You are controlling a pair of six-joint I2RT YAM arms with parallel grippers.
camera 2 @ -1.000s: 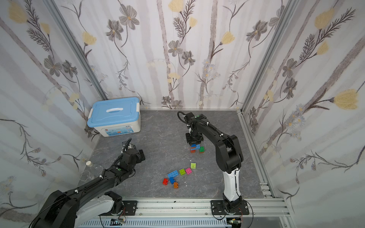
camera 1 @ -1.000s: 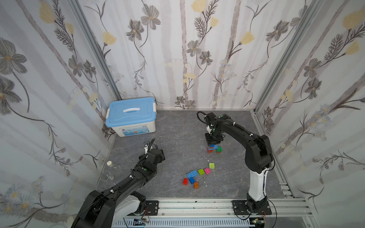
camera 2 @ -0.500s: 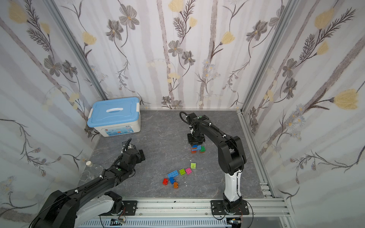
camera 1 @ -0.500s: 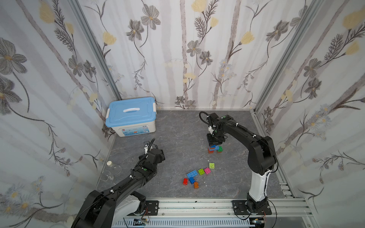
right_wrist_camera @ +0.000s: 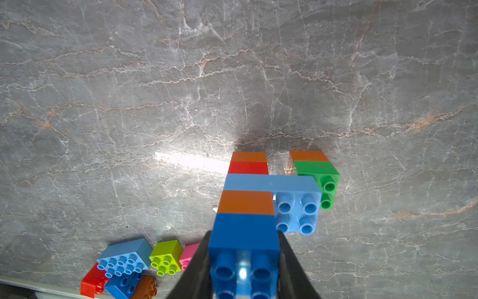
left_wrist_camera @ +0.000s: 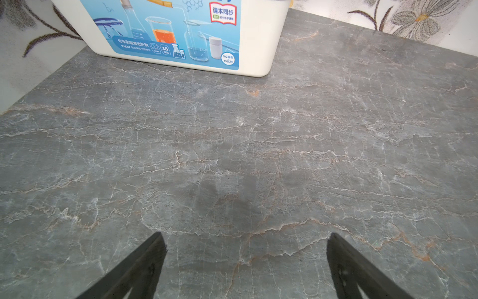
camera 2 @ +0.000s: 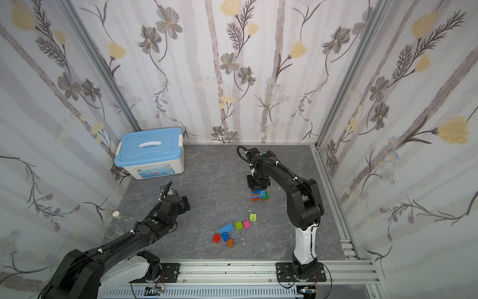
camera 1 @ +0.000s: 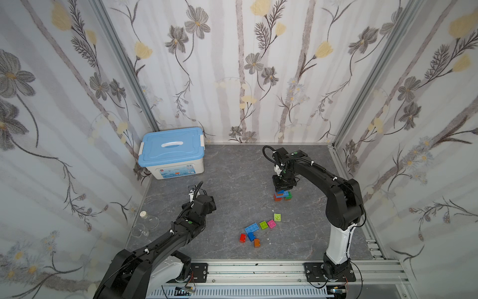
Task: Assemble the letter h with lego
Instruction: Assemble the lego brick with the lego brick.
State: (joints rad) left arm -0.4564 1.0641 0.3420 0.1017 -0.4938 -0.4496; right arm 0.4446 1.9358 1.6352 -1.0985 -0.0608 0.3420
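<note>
R tool [right_wrist_camera: 243, 235] clamped on dark-blue brick [right_wrist_camera: 244, 255], straight atop stem [right_wrist_camera: 245, 202], bottom-centre; L tool [left_wrist_camera: 246, 235] apart, well off.

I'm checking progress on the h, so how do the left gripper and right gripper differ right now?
The left gripper is open and empty; the right gripper is shut on a blue brick. The left gripper hovers over the table near the storage box; the right gripper is at the lego stack. Both are black.
</note>
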